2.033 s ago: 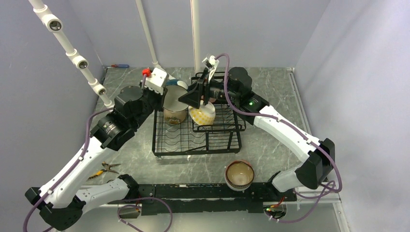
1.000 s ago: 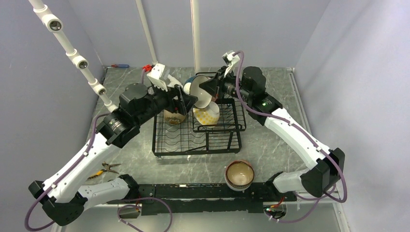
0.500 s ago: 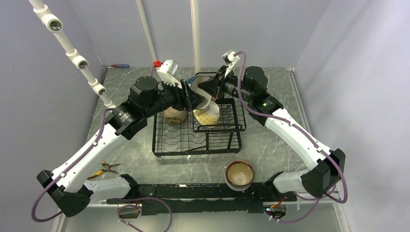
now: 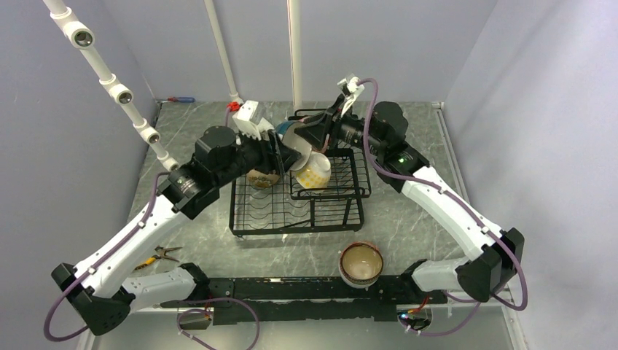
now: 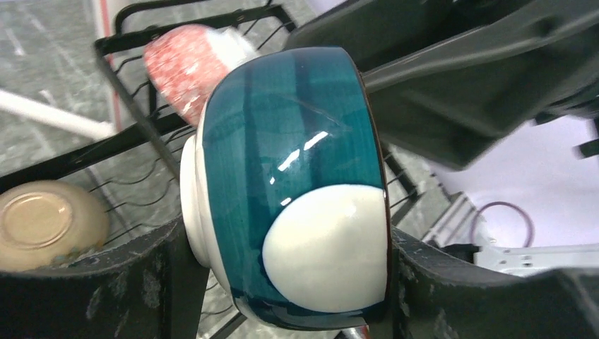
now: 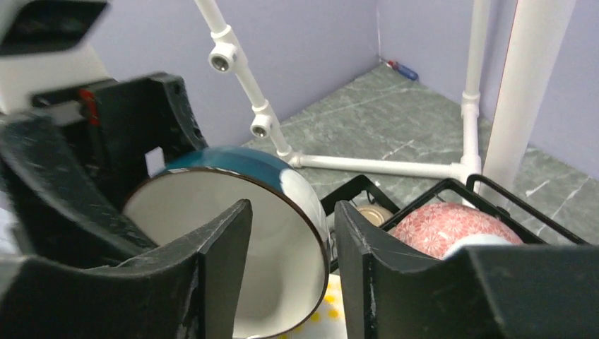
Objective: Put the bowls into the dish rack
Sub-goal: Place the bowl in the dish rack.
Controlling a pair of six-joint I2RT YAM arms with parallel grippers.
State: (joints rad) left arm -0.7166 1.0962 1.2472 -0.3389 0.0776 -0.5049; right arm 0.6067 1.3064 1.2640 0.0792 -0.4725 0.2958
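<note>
A grey marbled table (image 4: 408,211) boxed in by lavender walls carries the black wire dish rack (image 4: 291,219) at the centre of the top view. Just above its raised basket, upper centre, the left gripper (image 5: 286,240) clamps the teal-and-white bowl (image 5: 297,183) between foot and rim, tipped on its side. The right gripper (image 6: 291,219) has its jaws apart, straddling that bowl's rim without pinching it. Below, a yellow-dotted bowl (image 4: 312,173) and a pink-patterned bowl (image 6: 445,226) lie in the basket. A brown-rimmed bowl (image 4: 361,264) sits at bottom centre.

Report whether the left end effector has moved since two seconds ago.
Yes. The left end effector has shifted right, from the dish rack's back-left corner toward its raised basket, and is clamped on the teal bowl.
</note>
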